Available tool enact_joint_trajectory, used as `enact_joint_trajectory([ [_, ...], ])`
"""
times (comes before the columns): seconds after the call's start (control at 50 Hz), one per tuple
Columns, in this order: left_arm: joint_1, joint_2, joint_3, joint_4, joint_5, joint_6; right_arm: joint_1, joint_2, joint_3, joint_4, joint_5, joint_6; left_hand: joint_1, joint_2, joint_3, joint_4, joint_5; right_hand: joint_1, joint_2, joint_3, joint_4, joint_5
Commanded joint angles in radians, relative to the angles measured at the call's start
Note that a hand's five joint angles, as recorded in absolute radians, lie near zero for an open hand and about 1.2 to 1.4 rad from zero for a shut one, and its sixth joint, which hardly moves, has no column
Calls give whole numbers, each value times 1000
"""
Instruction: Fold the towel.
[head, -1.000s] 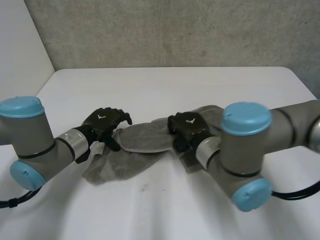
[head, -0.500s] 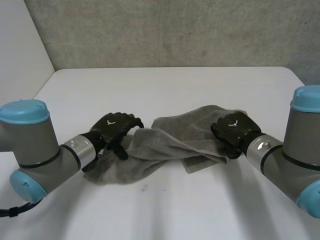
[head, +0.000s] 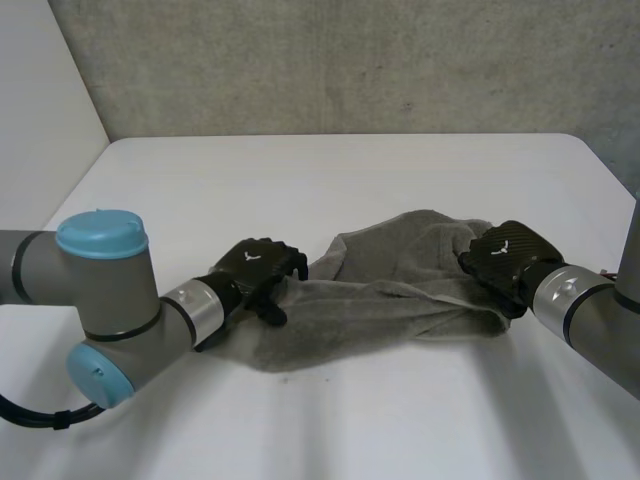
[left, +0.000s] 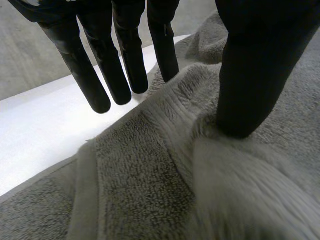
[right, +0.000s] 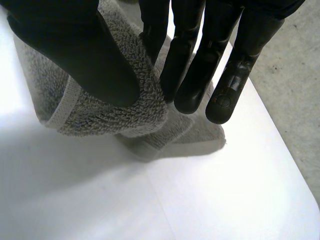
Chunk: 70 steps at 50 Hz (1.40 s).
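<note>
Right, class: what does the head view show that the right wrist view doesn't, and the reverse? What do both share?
Head view: the left arm, the left robot hand at one end of the towel, and the towel's full stretch on the table. Right wrist view: the right robot hand close up, thumb pinching a hemmed towel edge against its fingers. Shared: right robot hand, towel, table.

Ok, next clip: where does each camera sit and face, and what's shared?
Head view: from behind, looking down at the table; left arm, right arm, left robot hand and right robot hand at the ends of the towel.
Left wrist view: along the left robot hand's palm; thumb on towel.
Right wrist view: along the right robot hand's palm; it pinches a towel edge.
Shared: towel, table.
</note>
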Motion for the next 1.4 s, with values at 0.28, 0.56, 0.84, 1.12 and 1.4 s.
enact_joint_trajectory([
  [0.28,-63,-96,282,25,-194,63,11,135,-253,-12,33,-17,765,771,771,771,775,441,222,211,207,242],
  [0.56,-16,111,512,221,-431,48,126,100,-501,-736,69,71,765,771,771,771,775,441,222,211,207,242],
  [0.84,-22,311,-128,335,-415,-3,133,69,-331,-411,-132,150,765,771,771,771,775,441,222,211,207,242],
  [1.12,-11,243,-285,338,-373,-8,126,17,-115,-84,-163,-64,-356,-350,-350,-350,-346,441,222,211,207,242],
  [1.4,-17,142,-96,351,-175,-11,127,-193,-39,-84,-158,-57,-388,-382,-382,-383,-379,441,222,211,207,242],
])
